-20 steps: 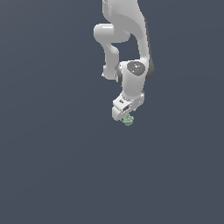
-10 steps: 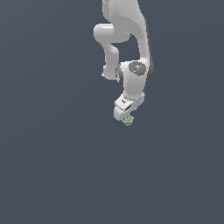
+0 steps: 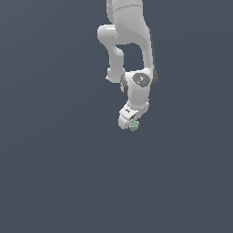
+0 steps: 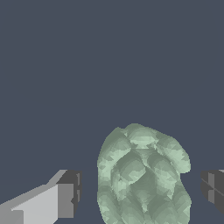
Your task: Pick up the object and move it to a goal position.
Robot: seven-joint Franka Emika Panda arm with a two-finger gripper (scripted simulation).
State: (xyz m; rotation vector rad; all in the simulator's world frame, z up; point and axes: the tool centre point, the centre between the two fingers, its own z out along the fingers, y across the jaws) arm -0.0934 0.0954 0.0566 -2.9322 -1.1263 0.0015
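Gripper point(image 3: 130, 124) of your white arm point(image 3: 129, 41) hangs spread wide, fingers point(image 4: 65, 199) clear of the pale green bumpy object point(image 4: 142, 175), which sits between them, nearer the 3 o'clock finger.

A flat, unmarked, dark slate-blue ground point(image 3: 54, 173) fills the exterior view from edge to edge, at every clock direction from the centre. It carries no lines, seams, edges or texture, and its tone is even, only faintly lighter toward 7 o'clock. The same plain dark slate-blue ground point(image 4: 87, 65) backs the wrist view. Whether it is a desk or a floor cannot be told.
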